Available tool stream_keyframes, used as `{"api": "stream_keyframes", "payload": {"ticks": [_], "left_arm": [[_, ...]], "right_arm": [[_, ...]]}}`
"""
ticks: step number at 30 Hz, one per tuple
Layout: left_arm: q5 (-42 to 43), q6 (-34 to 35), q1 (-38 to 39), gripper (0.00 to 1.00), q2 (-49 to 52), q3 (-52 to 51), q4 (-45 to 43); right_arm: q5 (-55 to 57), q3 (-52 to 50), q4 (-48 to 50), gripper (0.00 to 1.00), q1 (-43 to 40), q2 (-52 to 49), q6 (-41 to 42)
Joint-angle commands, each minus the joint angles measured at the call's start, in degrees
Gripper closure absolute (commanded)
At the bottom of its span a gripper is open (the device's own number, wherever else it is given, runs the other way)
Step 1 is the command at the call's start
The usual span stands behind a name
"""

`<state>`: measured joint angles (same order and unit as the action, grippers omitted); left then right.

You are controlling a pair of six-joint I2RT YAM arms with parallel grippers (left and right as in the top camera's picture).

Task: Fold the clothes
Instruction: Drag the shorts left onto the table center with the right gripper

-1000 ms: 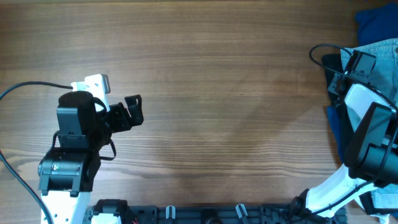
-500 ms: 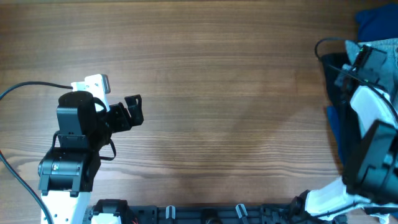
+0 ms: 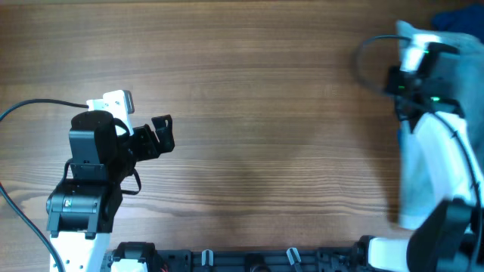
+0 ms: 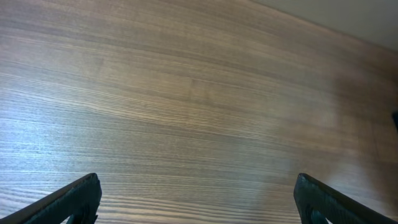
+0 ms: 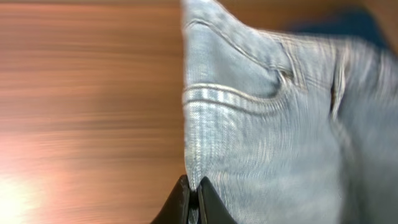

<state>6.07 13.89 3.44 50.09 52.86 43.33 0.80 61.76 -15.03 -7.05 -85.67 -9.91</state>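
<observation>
The light blue denim shorts point(image 5: 267, 118) hang from my right gripper point(image 5: 193, 191), which is shut on their stitched edge; a pocket seam shows in the blurred right wrist view. In the overhead view the shorts point(image 3: 461, 72) show at the far right edge, around my right gripper point(image 3: 408, 57), blurred by motion. My left gripper point(image 3: 161, 134) is open and empty at the left side of the table; in the left wrist view its fingertips point(image 4: 199, 199) stand wide apart over bare wood.
A royal blue cloth point(image 3: 461, 17) lies at the top right corner. A black cable point(image 3: 370, 53) loops off the right arm. The wooden table point(image 3: 265, 113) spans the view; a black rail point(image 3: 249, 261) runs along the front edge.
My right gripper has lifted and moved up and left, pulling the denim shorts with it. The left arm has not moved.
</observation>
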Motion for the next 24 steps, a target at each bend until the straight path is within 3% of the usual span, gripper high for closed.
{"api": "stream_keyframes", "payload": {"ticks": [1,8,9,10,13,19,24], "left_arm": [[1.0,0.3,0.3,0.0,0.2,1.2,-0.2],[1.0,0.3,0.3,0.0,0.2,1.2,-0.2],[0.9,0.3,0.3,0.0,0.2,1.2,-0.2],[0.9,0.3,0.3,0.0,0.2,1.2,-0.2],[0.9,0.3,0.3,0.0,0.2,1.2,-0.2],[0.9,0.3,0.3,0.0,0.2,1.2,0.6],[0.9,0.3,0.3,0.0,0.2,1.2,2.1]], "right_arm": [[-10.6,3.5,-1.0,0.96,13.6,6.8,-8.4],[-10.5,3.4,-11.3,0.95,30.4,0.8,-9.6],[-10.5,3.4,-11.8,0.89,31.5,0.0,-9.6],[-10.3,3.4,-12.3,0.7,33.2,-1.2,-9.5],[-8.5,3.4,-12.6,0.41,35.5,-2.6,-8.4],[-1.0,3.5,-14.8,0.38,35.3,-0.6,3.8],[5.4,3.4,-23.4,0.38,33.7,2.7,14.2]]}}
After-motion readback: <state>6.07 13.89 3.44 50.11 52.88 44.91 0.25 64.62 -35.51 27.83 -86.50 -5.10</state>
